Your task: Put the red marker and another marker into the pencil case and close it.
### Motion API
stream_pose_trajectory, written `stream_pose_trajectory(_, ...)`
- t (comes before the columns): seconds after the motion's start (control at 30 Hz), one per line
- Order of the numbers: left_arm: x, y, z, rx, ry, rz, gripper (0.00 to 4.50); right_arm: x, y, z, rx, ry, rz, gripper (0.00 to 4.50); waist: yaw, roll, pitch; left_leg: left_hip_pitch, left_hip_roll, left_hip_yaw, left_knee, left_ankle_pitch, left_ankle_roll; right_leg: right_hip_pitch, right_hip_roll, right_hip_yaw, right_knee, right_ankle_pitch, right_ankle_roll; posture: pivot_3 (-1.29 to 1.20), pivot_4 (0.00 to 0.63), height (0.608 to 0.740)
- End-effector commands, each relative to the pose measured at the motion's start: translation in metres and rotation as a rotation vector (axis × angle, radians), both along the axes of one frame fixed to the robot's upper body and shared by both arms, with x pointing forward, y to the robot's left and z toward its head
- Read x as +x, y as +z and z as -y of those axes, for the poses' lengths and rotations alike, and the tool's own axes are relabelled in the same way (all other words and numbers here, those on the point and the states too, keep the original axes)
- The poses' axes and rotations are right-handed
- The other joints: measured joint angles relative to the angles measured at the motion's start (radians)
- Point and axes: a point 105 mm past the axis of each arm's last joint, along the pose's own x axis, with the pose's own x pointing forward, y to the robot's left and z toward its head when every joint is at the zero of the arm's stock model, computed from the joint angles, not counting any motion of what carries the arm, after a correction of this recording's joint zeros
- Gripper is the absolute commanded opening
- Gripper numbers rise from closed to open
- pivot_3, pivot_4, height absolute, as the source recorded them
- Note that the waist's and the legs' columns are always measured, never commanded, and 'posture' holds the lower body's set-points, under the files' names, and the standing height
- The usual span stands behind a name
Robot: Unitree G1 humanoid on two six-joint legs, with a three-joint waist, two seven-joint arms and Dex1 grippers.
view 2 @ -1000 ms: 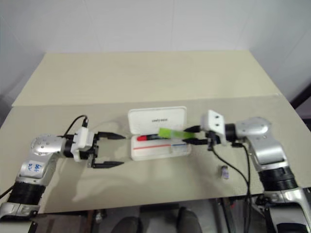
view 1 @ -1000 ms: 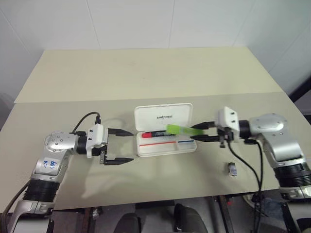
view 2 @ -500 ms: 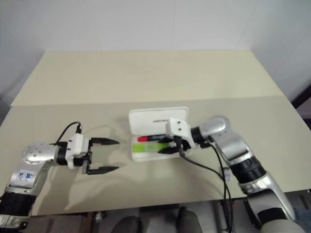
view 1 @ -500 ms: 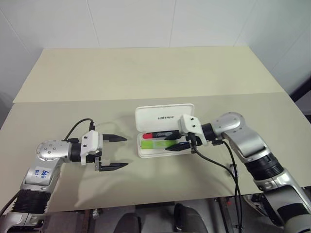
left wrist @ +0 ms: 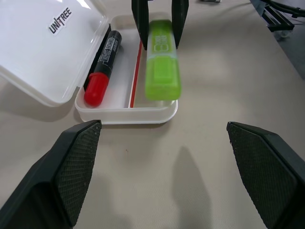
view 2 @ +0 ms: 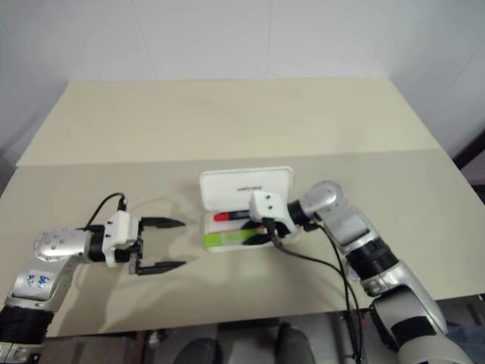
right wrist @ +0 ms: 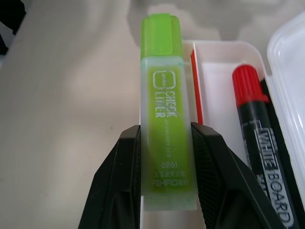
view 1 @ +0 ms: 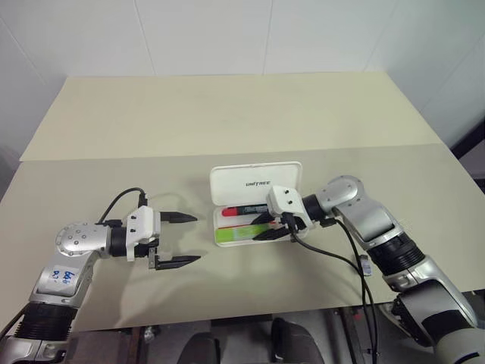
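Held the green marker clenched by its tail end in the right gripper, cap end reaching toward nine o'clock and just inside the short end wall of the pencil case. Lay already in the tray's twelve-o'clock compartment, the red marker, red cap toward nine o'clock. Stood up at twelve o'clock, the hinged lid, still open. Waited at nine o'clock of the case, well apart from it, with jaws spread wide and nothing between them: the left gripper. Released here, would probably settle into the tray's six-o'clock compartment, since the green barrel lay within the walls. Could still nudge the light case sideways if pushed down against the rim.
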Motion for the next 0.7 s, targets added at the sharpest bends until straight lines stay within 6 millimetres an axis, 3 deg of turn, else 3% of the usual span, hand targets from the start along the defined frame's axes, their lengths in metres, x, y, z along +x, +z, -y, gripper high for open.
stream_pose_trajectory(0.03, -0.001, 0.013, 0.000, -0.007, 0.002, 0.053, 4.50, 0.005, 0.014, -0.005, 0.021, 0.020, 0.056, 1.10, 0.000, 0.000, 0.000, 0.000, 0.000, 0.000, 0.000, 0.000, 0.000, 0.000, 0.000, 0.000, 0.000, 0.000, 0.000, 0.00, 0.150, 0.740)
stream_pose_trajectory(0.23, 0.003, 0.016, -0.001, -0.007, 0.012, 0.065, 4.50, 0.007, 0.011, -0.004, 0.006, 0.018, 0.055, 1.10, 0.001, 0.000, 0.000, 0.000, 0.000, 0.000, 0.000, 0.000, 0.000, 0.000, 0.000, -0.001, 0.000, 0.000, 0.000, 0.00, 0.150, 0.740)
stream_pose_trajectory(0.53, 0.006, 0.019, -0.001, -0.008, 0.013, 0.073, 4.50, 0.008, 0.021, -0.005, 0.034, 0.028, 0.076, 4.29, 0.000, 0.000, 0.000, 0.000, 0.000, 0.001, 0.000, 0.000, 0.000, 0.000, 0.000, -0.001, 0.000, 0.000, 0.000, 0.00, 0.150, 0.740)
stream_pose_trajectory(0.7, 0.009, 0.018, 0.004, -0.016, -0.007, 0.073, 4.50, 0.002, 0.053, -0.012, 0.153, 0.039, 0.081, 4.45, 0.000, 0.000, 0.000, 0.000, 0.001, 0.001, 0.000, 0.000, 0.000, 0.000, 0.000, -0.002, 0.000, 0.000, 0.000, 0.00, 0.150, 0.740)
